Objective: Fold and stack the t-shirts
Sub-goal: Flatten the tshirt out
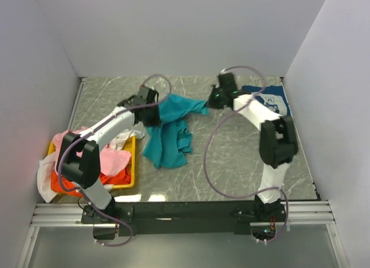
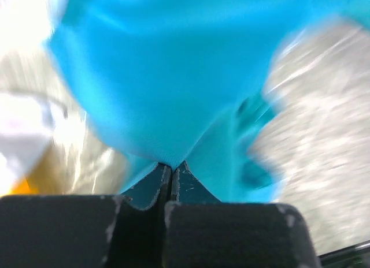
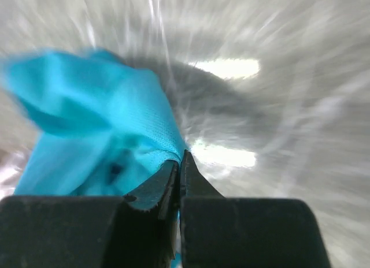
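Overhead view is evenly lit and sharp, with only soft shadows. Both wrist views smear badly: the teal t-shirt [image 2: 173, 77] streaks, and glare patches blaze on the table [image 3: 225, 69].

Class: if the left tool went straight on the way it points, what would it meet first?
The left tool would meet the teal t-shirt first: it is shut on it, and cloth fills the path ahead. Depth beyond is unclear.

Motion blurs the teal t-shirt [image 2: 156, 71] and table [image 3: 277, 106] in 2 wrist views; the right arm [image 1: 263, 115] partly hides the navy t-shirt [image 1: 278, 100].
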### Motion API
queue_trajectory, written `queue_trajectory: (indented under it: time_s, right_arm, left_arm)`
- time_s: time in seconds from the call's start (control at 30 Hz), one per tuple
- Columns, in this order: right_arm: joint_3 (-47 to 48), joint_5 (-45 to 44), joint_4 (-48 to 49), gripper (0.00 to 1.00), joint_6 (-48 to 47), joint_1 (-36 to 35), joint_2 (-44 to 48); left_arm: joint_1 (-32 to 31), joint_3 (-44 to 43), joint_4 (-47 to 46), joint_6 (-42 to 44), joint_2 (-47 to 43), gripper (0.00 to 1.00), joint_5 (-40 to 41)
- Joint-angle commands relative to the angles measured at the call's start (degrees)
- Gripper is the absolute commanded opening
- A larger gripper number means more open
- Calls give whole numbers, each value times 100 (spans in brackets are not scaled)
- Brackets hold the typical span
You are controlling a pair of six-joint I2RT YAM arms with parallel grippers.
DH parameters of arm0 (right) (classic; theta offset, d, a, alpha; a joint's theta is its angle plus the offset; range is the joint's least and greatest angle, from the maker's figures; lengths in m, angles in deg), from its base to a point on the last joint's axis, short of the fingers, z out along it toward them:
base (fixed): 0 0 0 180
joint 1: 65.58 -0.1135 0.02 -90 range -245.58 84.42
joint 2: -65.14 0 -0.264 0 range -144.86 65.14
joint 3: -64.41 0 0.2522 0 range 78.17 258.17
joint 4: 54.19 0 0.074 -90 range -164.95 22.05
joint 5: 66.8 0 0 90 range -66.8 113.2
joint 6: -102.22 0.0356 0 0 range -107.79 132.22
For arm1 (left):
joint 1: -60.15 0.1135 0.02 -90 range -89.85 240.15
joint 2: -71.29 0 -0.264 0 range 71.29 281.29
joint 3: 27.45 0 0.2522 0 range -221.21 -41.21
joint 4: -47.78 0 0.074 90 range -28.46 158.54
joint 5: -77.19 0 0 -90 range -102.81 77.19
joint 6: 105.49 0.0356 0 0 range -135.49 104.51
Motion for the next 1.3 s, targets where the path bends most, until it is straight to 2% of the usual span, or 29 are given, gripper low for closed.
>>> queue_trajectory:
  time_s: [0.0, 0.17, 0.23, 0.33, 0.4, 0.43, 0.5, 0.53, 0.6, 0.63, 0.7, 0.87, 1.0, 1.13, 1.27]
  right_arm:
    - [1, -187, -157, 0, -408, 416, 1518]
    - [-254, -688, -799, 0, -910, 496, 2862]
    - [-605, -908, -905, 0, -936, 505, 3493]
    - [-1316, -1355, -1054, 0, -727, 505, 4311]
    - [-1938, -1645, -1160, 0, -568, 505, 4690]
    - [-2160, -1769, -1273, 0, -393, 505, 5040]
    - [-2747, -2084, -1493, 0, -146, 522, 5368]
    - [-2925, -2269, -1703, 0, 29, 531, 5648]
    - [-3346, -2498, -1950, 0, 249, 540, 5878]
    - [-3461, -2586, -2151, 0, 424, 549, 6035]
    - [-3733, -2561, -2284, 0, 522, 566, 6125]
    - [-4156, -2228, -2145, 0, 769, 566, 6178]
    - [-4464, -1894, -1943, 0, 962, 557, 6116]
    - [-4623, -1743, -1811, 0, 1059, 557, 6151]
    - [-4632, -1744, -1811, 0, 1041, 557, 6186]
  left_arm:
    - [143, -1063, 318, 376, -208, 0, 210]
    - [267, -1880, 583, 787, -524, 0, 175]
    - [267, -1943, 443, 964, -690, 0, 78]
    - [267, -1821, 293, 1377, -744, 2, -578]
    - [267, -1540, 319, 1335, -665, 14, -634]
    - [275, -1478, 511, 1186, -552, 26, -390]
    - [284, -1276, 714, 1027, -446, 40, -73]
    - [319, -1067, 776, 879, -410, 53, 7]
    - [363, -785, 706, 781, -445, 60, 8]
    - [424, -514, 567, 650, -515, 67, 16]
    - [504, -266, 391, 535, -568, 71, 8]
    - [697, 201, -312, 271, -402, 68, -396]
    - [741, 297, -847, -27, -112, 60, -519]
    - [794, 97, -1350, -195, 177, 59, -590]
    - [794, -343, -1272, -28, 723, 57, -573]
